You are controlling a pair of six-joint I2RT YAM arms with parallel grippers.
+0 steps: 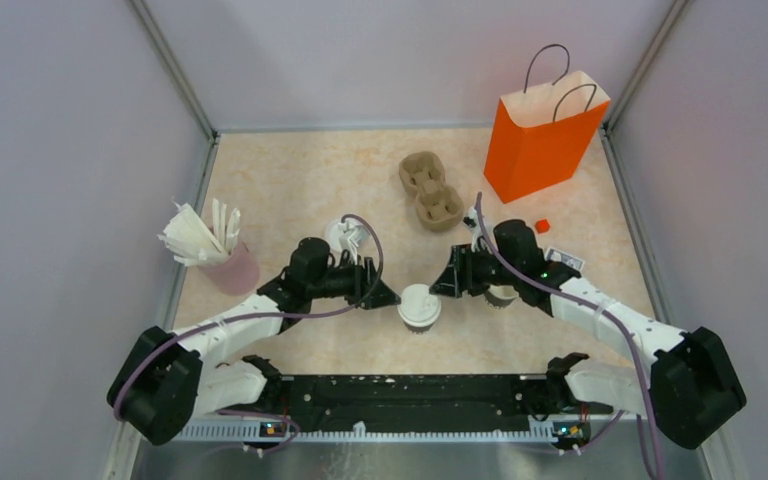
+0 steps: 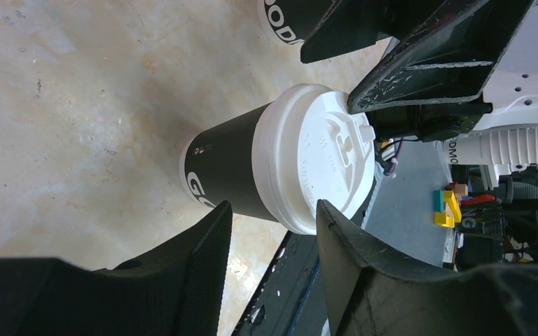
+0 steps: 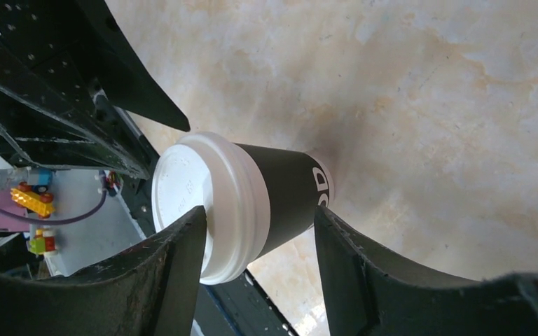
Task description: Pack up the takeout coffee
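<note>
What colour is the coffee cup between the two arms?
The coffee cup is black with white lettering and a white lid; best in left wrist view.

Enclosed robotics lab test cell.
Plain pale lilac wall panels [image 1: 70, 130] on metal corner posts [image 1: 175, 70] box in a beige marble-patterned counter [image 1: 300, 190]; a black mounting rail [image 1: 410, 395] carries two white-and-black robot arms [image 1: 222, 335].

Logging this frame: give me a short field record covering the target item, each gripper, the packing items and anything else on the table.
target: black paper cup with white plastic lid, upright on the marbled tabletop, centre, near edge
left gripper: open, at the cup's left
right gripper: open, at the cup's right
contact: cannot tell
carrier: brown pulp two-cup tray, both wells empty, beyond the cup
bag: orange paper bag, upright, far right
other: second black lidless cup under the right arm; pink cup holding white paper items, left
</note>
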